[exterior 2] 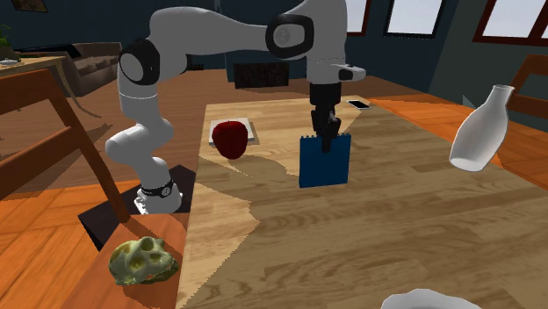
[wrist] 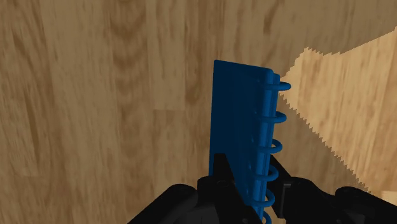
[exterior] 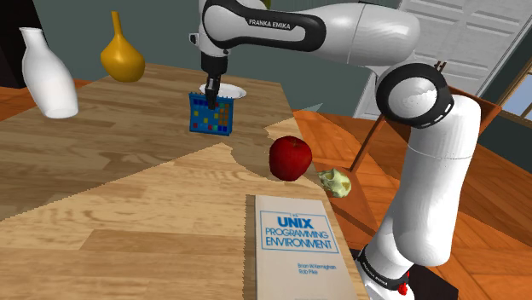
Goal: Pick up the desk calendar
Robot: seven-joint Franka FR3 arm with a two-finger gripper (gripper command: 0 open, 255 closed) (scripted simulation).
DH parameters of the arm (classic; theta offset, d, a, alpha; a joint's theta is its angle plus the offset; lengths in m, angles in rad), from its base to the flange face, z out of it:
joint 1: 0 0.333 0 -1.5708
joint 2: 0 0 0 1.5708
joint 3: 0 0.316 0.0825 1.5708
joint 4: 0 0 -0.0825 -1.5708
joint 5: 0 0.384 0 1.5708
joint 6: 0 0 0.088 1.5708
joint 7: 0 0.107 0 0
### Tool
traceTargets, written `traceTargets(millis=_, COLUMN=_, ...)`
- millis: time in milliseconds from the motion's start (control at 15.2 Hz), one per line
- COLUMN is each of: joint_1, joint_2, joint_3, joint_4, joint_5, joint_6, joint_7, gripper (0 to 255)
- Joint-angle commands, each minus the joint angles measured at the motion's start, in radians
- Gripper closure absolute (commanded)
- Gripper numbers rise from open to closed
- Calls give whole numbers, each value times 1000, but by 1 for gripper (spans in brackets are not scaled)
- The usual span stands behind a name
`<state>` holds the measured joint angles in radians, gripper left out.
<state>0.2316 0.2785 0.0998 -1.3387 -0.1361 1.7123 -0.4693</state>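
The desk calendar (exterior: 211, 115) is a small blue spiral-bound stand with coloured squares on its face, upright near the middle of the wooden table (exterior: 111, 187). My black gripper (exterior: 210, 92) comes down onto its top edge and is shut on it. In the second exterior view the calendar (exterior 2: 323, 162) shows its plain blue back below the gripper (exterior 2: 327, 132). In the wrist view the fingers (wrist: 222, 175) clasp the blue panel (wrist: 238, 121) beside its wire rings. I cannot tell whether its base touches the table.
A white vase (exterior: 47, 77) and a yellow vase (exterior: 122, 53) stand at the far left. A white dish (exterior: 237, 89) lies behind the calendar. A red apple (exterior: 290, 158), a Unix book (exterior: 297, 247) and a green lumpy object (exterior: 337, 181) sit nearer the stand.
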Motion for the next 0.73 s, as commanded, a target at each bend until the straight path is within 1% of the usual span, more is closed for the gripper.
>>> traceTargets(millis=0, joint_1=1, joint_2=1, joint_3=1, joint_4=-1, joint_5=1, joint_6=0, joint_7=0, gripper=255)
traceTargets(millis=198, joint_1=1, joint_2=1, joint_3=1, joint_4=-1, joint_5=1, joint_6=0, joint_7=0, gripper=255)
traceTargets(millis=660, joint_1=7, joint_2=36, joint_3=1, joint_4=145, joint_5=-2, joint_6=-111, joint_7=-9, gripper=255)
